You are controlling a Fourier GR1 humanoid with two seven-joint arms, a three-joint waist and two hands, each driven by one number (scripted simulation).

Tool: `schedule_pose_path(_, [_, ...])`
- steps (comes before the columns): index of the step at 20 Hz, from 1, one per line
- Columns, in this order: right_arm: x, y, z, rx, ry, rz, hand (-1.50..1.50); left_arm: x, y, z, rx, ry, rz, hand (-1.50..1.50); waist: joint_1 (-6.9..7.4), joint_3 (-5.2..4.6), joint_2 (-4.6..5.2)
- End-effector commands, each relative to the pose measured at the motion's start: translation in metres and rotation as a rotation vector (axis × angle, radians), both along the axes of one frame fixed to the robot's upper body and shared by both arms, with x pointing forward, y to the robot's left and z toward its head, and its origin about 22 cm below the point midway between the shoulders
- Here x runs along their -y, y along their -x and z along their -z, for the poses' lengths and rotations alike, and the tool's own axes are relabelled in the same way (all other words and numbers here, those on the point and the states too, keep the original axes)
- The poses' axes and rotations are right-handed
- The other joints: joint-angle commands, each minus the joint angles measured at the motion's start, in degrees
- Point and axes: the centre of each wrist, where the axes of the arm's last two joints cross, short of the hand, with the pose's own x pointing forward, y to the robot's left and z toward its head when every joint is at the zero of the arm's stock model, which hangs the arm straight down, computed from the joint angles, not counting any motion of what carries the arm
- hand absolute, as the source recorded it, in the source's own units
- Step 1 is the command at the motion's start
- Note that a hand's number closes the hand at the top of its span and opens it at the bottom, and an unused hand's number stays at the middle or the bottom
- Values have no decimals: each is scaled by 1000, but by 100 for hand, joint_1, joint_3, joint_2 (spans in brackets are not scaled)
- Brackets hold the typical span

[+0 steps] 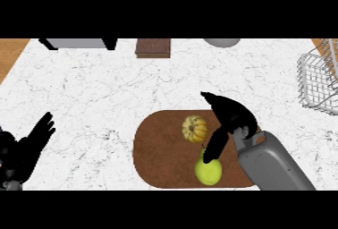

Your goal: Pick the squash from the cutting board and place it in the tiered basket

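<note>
Our right hand [228, 117] hangs over the cutting board [158, 152], fingers straight and apart, holding nothing.

We see the squash [194, 129] on the board just beside our thumb, a yellow-green fruit [208, 171] nearer us, the tiered basket [318, 82] far right, and our left hand [27, 145] resting spread at left.

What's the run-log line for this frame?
right robot hand: open, over cutting board beside squash | squash: on board, not grasped | left robot hand: open, resting at left edge | tiered basket: far right
</note>
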Motion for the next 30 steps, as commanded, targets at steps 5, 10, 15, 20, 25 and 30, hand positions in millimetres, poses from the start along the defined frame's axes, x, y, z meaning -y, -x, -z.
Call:
schedule_pose_path(5, [-17, 6, 6, -37, 60, 33, -150, -6, -9, -11, -13, 5, 7, 0, -14, -3, 1])
schedule_pose_path(10, [-34, -10, 29, -26, 43, 53, -150, 3, -6, 13, -4, 5, -6, 0, 9, -4, 11])
schedule_pose_path(15, [-15, -8, 40, -56, 45, 46, -150, -6, -9, 1, 5, 5, -8, 0, -5, -3, 5])
schedule_pose_path(20, [-34, -18, 60, -83, 43, 35, -150, 10, -1, 21, -7, -27, 2, 0, 13, -3, 11])
schedule_pose_path(25, [-29, -14, 70, -120, 36, -31, 150, 4, -2, 10, -9, -16, -1, 0, 6, -3, 9])
schedule_pose_path(30, [-44, -2, 73, 35, -20, -77, 150, 7, 14, 2, -11, 8, 4, 0, 40, 0, 3])
